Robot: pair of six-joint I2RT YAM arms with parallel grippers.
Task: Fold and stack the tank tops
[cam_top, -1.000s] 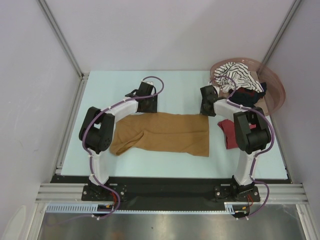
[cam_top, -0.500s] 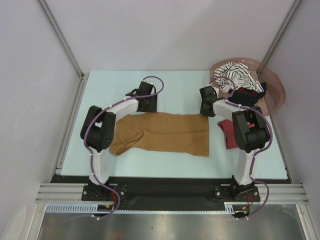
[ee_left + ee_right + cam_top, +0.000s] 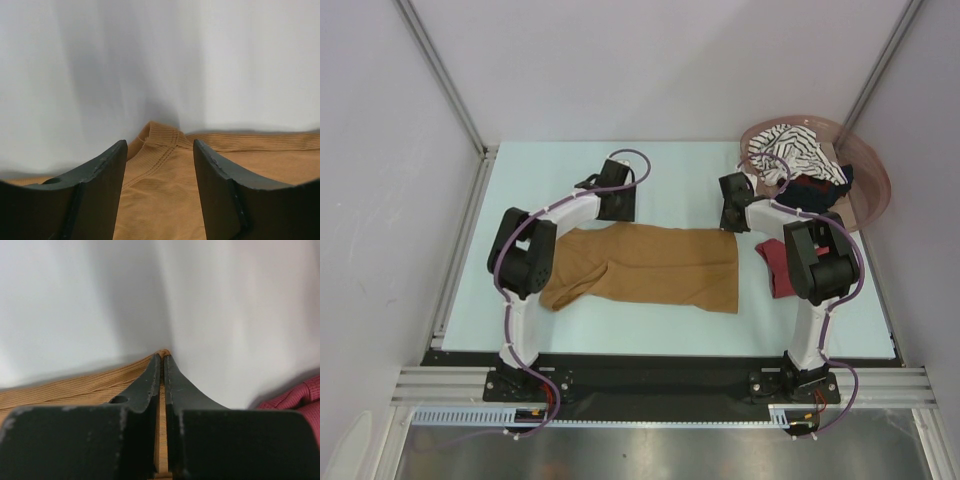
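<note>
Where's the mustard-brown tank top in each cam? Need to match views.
Top external: mustard-brown ribbed cloth tank top flat mid-table, between the arms.
Left wrist: bottom centre, its edge between the open left pincer fingers.
Right wrist: lower left, corner at the shut right pincer.
Shared landmark: pale table beyond its far edge.

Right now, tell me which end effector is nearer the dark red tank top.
Right. The right end effector pinches the far right corner of the mustard tank top, beside the dark red tank top. The left end effector hangs open over its far edge, farther left.
</note>
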